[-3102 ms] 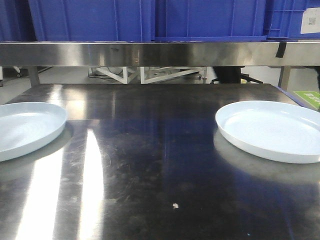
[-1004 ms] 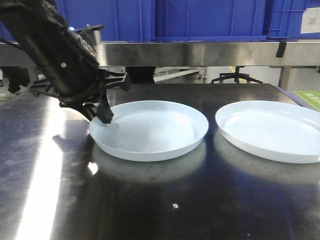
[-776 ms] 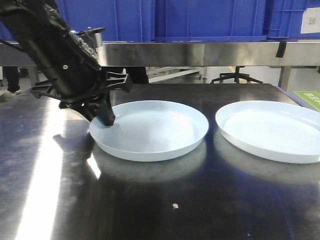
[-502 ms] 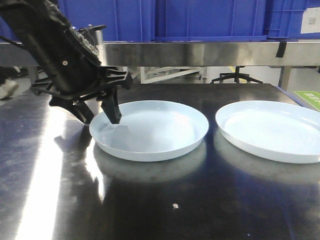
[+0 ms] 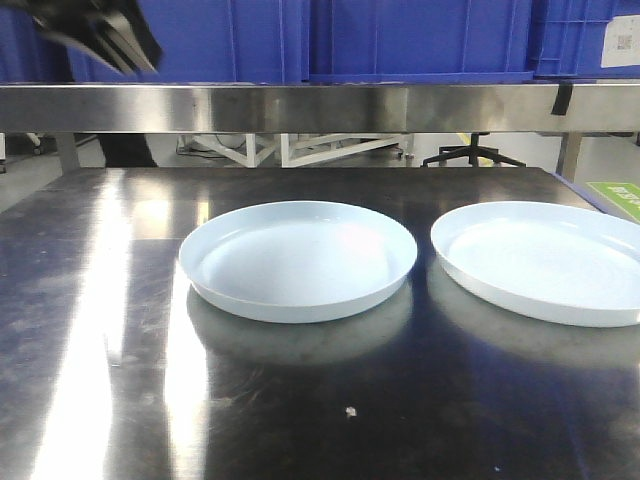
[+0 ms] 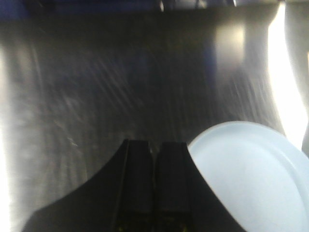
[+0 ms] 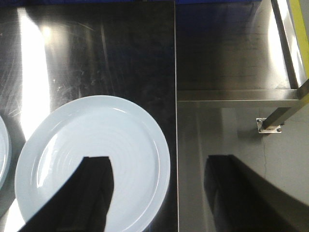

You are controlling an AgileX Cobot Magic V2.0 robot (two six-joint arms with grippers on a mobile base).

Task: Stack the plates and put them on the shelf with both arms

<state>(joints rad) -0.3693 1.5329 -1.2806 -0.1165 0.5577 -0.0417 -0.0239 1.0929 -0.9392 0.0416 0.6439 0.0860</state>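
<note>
1. While the near strip of the steel table carries only one small speck, we find both plates further in, flat on the steel and not stacked.
2. We record the main change. The left plate, which lay at the table's left side three seconds ago, now sits mid-table. It is just beside the right plate, and a narrow gap separates the rims.
3. We note that the left gripper has let go of that rim. Its fingers are pressed together and empty, and the plate shows low to the right in its wrist view. The left arm has lifted to the upper left corner of the front view.
4. We see the right gripper spread wide above the right plate's outer rim, holding nothing.
5. We judge the gathering step done. Moving the left arm clear comes next.
6. The right plate's rim lies close to the table's right edge, so room there is tight. Left of the plates the steel is open for an approach.
7. Farthest back, the shelf carries blue crates. We cannot see a free spot on it.
</note>
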